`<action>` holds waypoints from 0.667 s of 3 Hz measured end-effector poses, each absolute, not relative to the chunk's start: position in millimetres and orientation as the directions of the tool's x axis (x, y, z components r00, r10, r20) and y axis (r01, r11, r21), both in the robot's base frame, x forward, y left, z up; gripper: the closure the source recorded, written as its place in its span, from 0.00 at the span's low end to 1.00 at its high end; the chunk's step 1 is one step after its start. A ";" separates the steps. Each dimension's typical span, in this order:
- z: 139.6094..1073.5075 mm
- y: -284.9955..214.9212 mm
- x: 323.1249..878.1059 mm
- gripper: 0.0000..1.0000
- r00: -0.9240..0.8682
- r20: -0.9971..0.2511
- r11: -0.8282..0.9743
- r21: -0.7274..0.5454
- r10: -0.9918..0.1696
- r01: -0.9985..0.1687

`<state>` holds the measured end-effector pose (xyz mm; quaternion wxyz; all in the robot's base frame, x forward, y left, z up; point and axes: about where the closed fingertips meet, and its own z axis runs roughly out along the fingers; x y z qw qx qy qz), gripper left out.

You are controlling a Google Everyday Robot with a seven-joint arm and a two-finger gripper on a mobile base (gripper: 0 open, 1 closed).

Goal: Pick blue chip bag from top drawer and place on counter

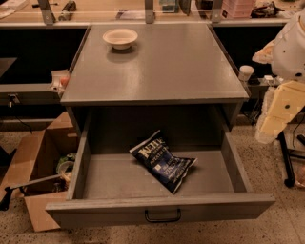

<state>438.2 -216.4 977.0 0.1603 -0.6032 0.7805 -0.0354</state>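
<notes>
The blue chip bag (163, 160) lies in the open top drawer (160, 209), near the middle of its floor, with its white lettering facing up. The drawer is pulled fully out, and its black handle (163, 217) is on the front panel. The counter (155, 64) is the grey top of the cabinet above it. My arm hangs at the right edge of the view, and the gripper (272, 121) is to the right of the cabinet, higher than the counter top and well clear of the bag.
A white bowl (120, 37) sits at the back left of the counter. An open cardboard box (38, 171) with items stands on the floor left of the drawer. A cluttered tan shelf (143, 12) runs behind. A black stand (287, 162) is at the right.
</notes>
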 end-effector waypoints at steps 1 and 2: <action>976.9 -216.4 438.2 0.00 -0.221 -0.208 0.270 -0.248 -0.953 -0.930; 949.5 -209.1 442.5 0.00 -0.278 -0.234 0.324 -0.186 -0.932 -0.928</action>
